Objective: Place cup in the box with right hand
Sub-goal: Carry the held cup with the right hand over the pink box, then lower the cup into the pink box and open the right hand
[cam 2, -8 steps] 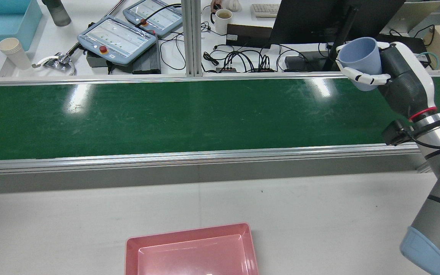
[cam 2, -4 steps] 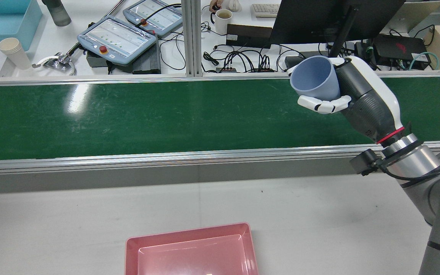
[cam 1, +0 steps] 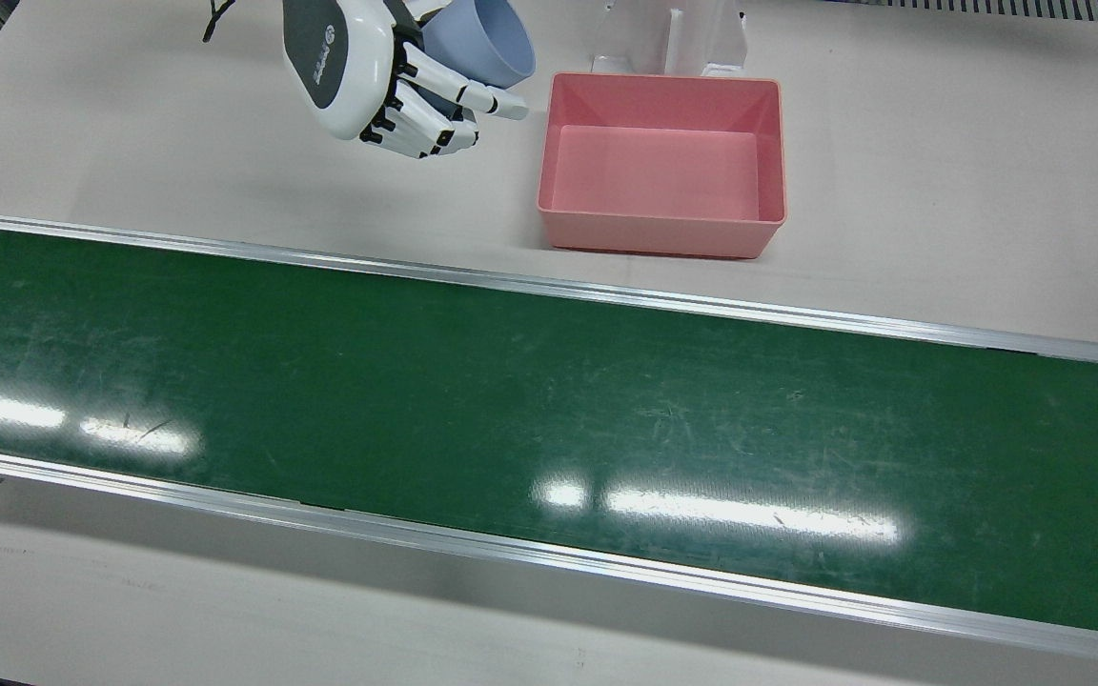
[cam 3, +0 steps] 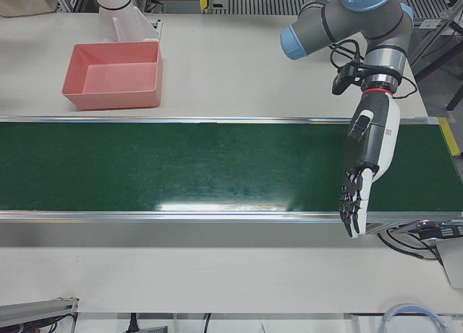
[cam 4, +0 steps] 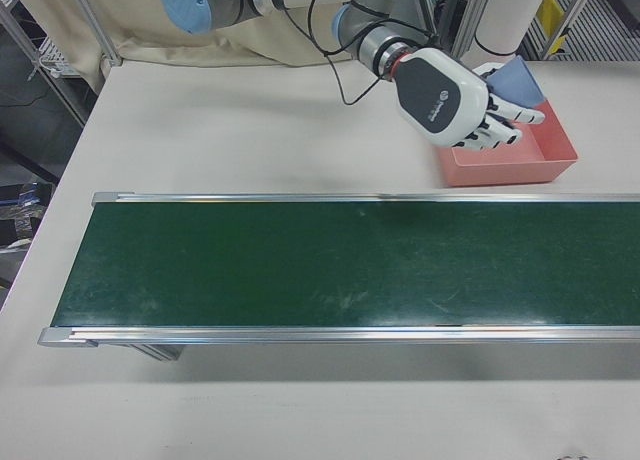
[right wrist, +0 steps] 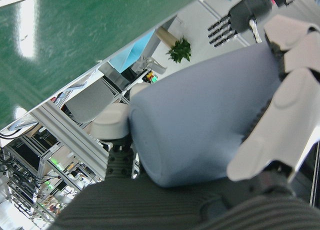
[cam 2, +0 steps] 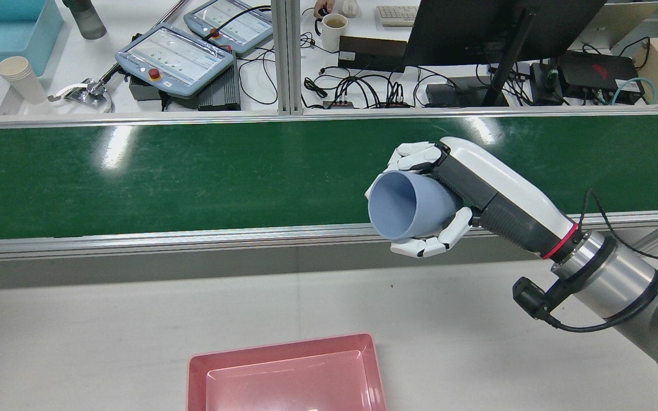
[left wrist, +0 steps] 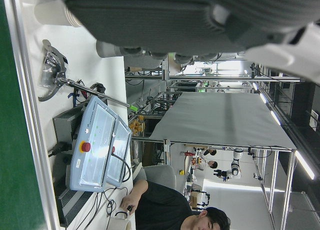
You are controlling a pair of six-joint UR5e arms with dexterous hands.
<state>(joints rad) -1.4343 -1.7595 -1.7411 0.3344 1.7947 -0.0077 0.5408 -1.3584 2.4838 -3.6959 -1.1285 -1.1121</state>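
Note:
My right hand (cam 2: 466, 182) is shut on a pale blue cup (cam 2: 400, 205) and holds it in the air over the near rail of the belt, tipped on its side with its mouth toward the left. The pink box (cam 2: 289, 374) stands empty on the white table, below and to the left of the cup. In the front view the right hand (cam 1: 349, 67) and the cup (cam 1: 492, 43) are just left of the box (cam 1: 663, 162). The cup fills the right hand view (right wrist: 200, 130). My left hand (cam 3: 365, 166) hangs open and empty over the belt's far end.
A green conveyor belt (cam 2: 192, 171) with metal rails runs across the station. Beyond it lie teach pendants (cam 2: 175, 57), cables, a monitor stand and a stack of paper cups (cam 2: 20, 77). A white pedestal (cam 1: 673, 33) stands right behind the box.
My right hand has carried the cup from the belt's far right edge across the belt, leftward, and tipped its mouth from upward to sideways.

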